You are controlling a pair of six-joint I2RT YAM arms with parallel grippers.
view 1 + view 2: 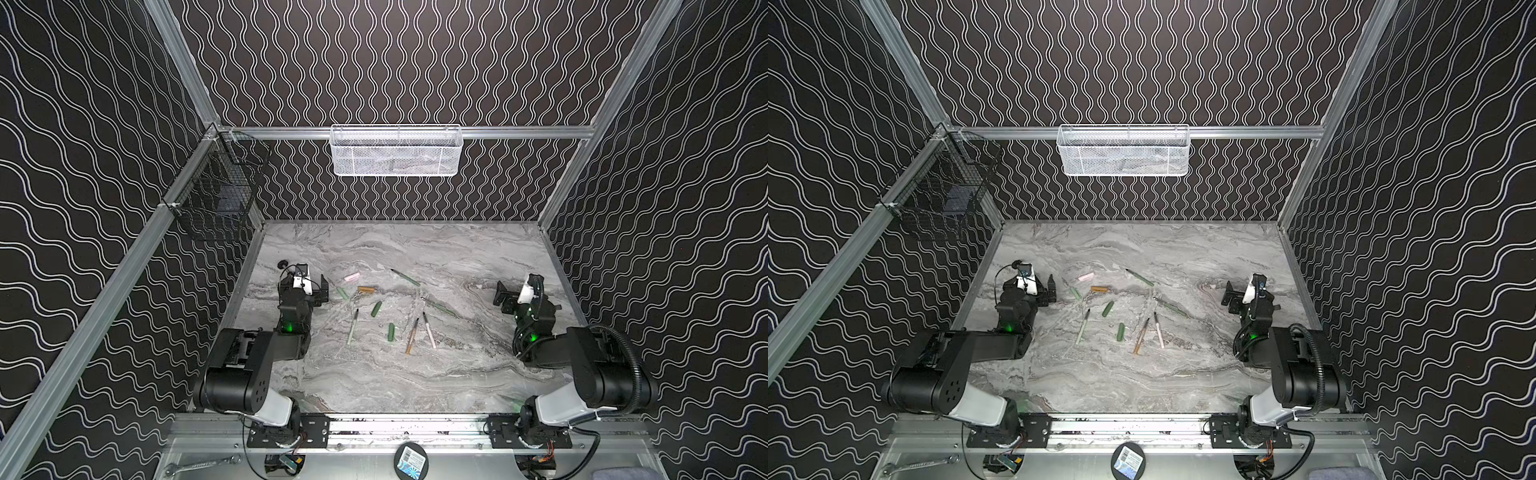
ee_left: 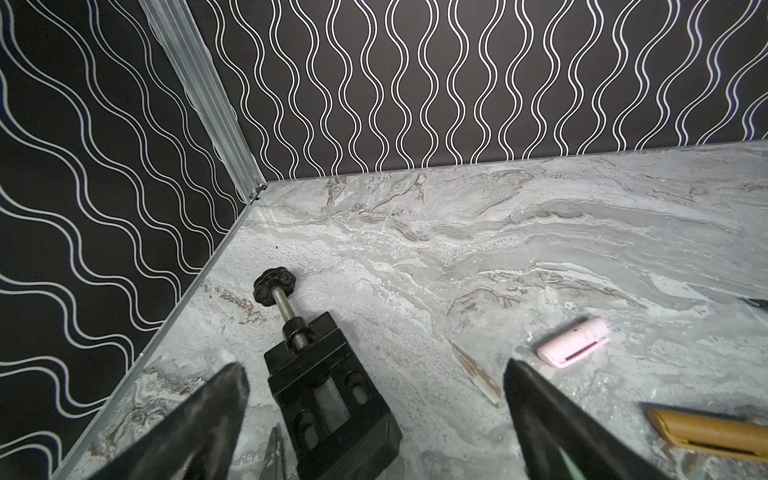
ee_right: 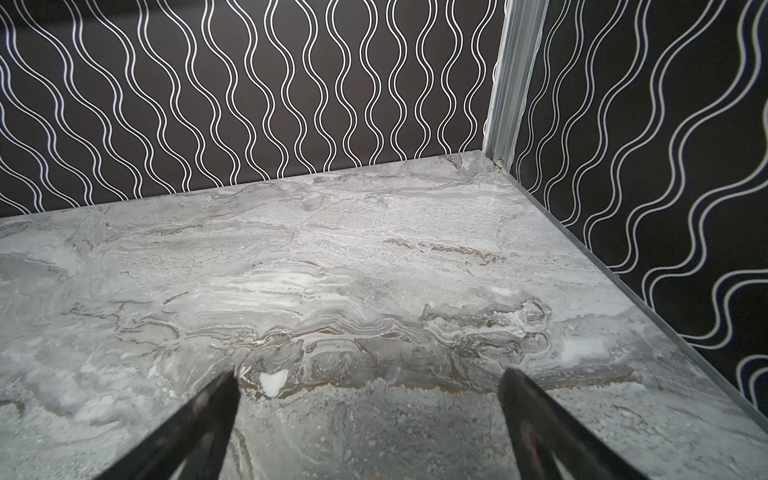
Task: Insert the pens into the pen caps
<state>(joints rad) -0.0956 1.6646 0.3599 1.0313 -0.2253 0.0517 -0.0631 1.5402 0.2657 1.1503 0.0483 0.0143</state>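
Top views both show, nearest of all, a wrench on the metal ledge at the front. On the marble table, the closest task items are the tan-gold pen and the pink-white pen, lying in a narrow V with their dark tips pointing away. Just beside them on the left lies a dark green cap, then the pale green pen. A little farther sit a second dark green cap and a green pen. Next come the pale green cap, the gold-brown cap, the pink cap and another green pen; every pen lies uncapped. Level with these, the left gripper is spread wide and grips nothing, poised over a small black vise. The right gripper, equally wide and empty, faces bare marble. Farthest back, a white mesh basket hangs at the rear and a black wire basket at the left side
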